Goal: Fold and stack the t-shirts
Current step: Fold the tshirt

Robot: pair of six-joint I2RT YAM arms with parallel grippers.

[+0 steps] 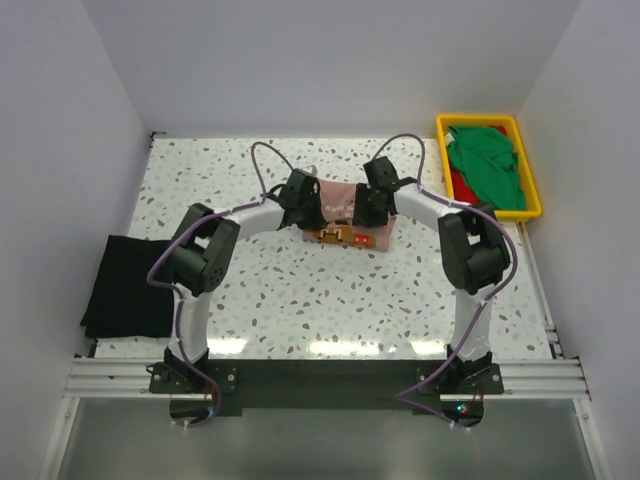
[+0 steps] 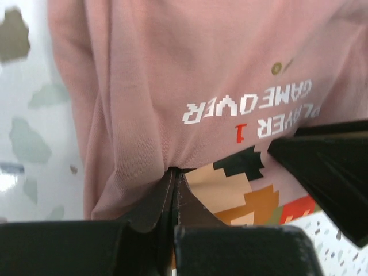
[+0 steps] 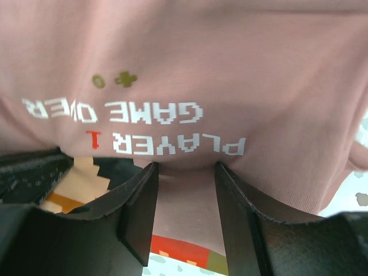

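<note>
Well, my left hand is pressed together on the dusty pink t-shirt, pinching a gathered fold of cloth near the bottom of the left wrist frame, just left of the orange-and-tan pixel print. The white lettering on the shirt reads upside down in both wrist views. My right hand is spread, its two fingers standing apart with a strip of the same pink cloth lying in the gap between them, low in the right wrist frame just under the lettering. From above, the pink shirt sits a little above the middle of the frame on the speckled bench, with both of my hands down on it, one at each side. The black t-shirt lies flat at the left edge of the frame, well apart from the pink one. In the upper right, the yellow tray holds the green t-shirt, with the red t-shirt showing beneath it.
</note>
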